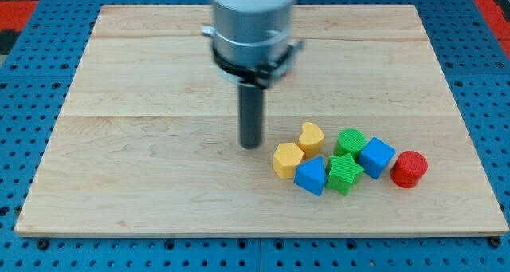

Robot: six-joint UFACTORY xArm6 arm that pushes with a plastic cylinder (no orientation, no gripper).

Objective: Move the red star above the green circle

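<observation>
My tip (251, 147) rests on the wooden board (143, 144), just left of a cluster of blocks and touching none. The green circle (350, 140) sits at the top of the cluster. A green star (344, 174) lies just below it. A red block (409, 169) looks round and sits at the cluster's right end, right of a blue cube (376, 157). I see no red star shape. The yellow hexagon (288, 159) is the block nearest my tip.
A yellow heart (311, 136) lies left of the green circle. A blue wedge-like block (311, 176) sits between the yellow hexagon and the green star. The arm's grey body (251, 25) hangs over the board's top middle. A blue pegboard (32, 33) surrounds the board.
</observation>
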